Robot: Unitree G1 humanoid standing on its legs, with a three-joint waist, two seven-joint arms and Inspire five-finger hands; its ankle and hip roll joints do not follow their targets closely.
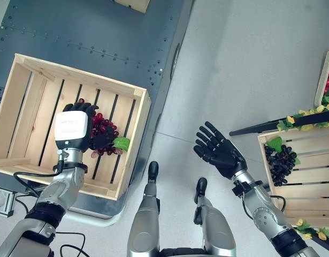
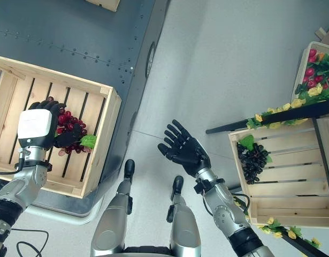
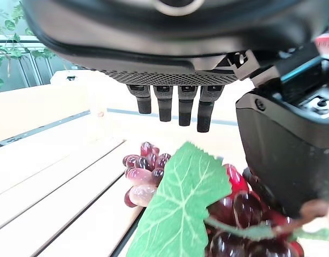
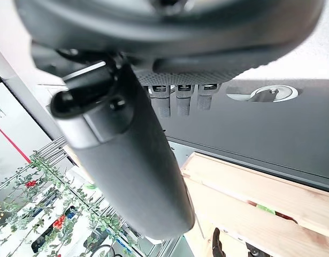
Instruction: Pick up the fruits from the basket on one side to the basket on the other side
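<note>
A bunch of red grapes with a green leaf lies inside the wooden crate on my left. My left hand is over that crate, its thumb and fingers open above the bunch. Past the fingers in the left wrist view lie the crate's slats. My right hand is held over the floor between the two crates, fingers spread, holding nothing. The right-hand crate holds a bunch of dark grapes with a green leaf.
The left crate stands on a dark metal platform. A yellow flower garland on a dark bar edges the right crate. Behind it a white crate holds red fruit. Grey floor lies between the crates.
</note>
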